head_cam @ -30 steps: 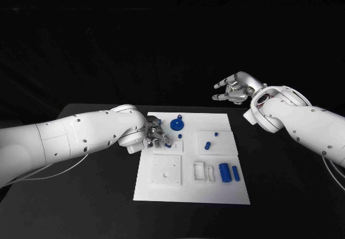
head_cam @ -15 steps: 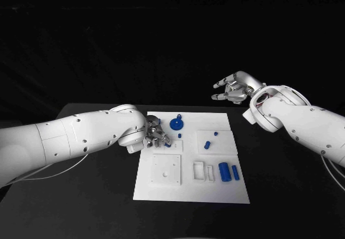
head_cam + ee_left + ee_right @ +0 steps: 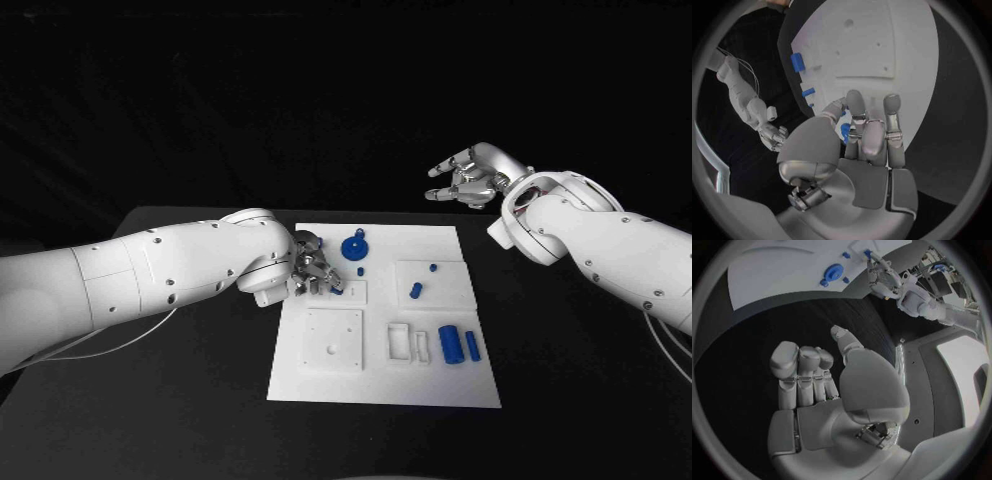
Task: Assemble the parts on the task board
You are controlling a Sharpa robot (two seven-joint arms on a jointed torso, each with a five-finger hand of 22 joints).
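Robot lab — black table (image 3: 173, 400), task board (image 3: 387, 390).

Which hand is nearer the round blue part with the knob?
Left. The left hand is held above the task board just beside the round blue part; the right hand hovers off the board.
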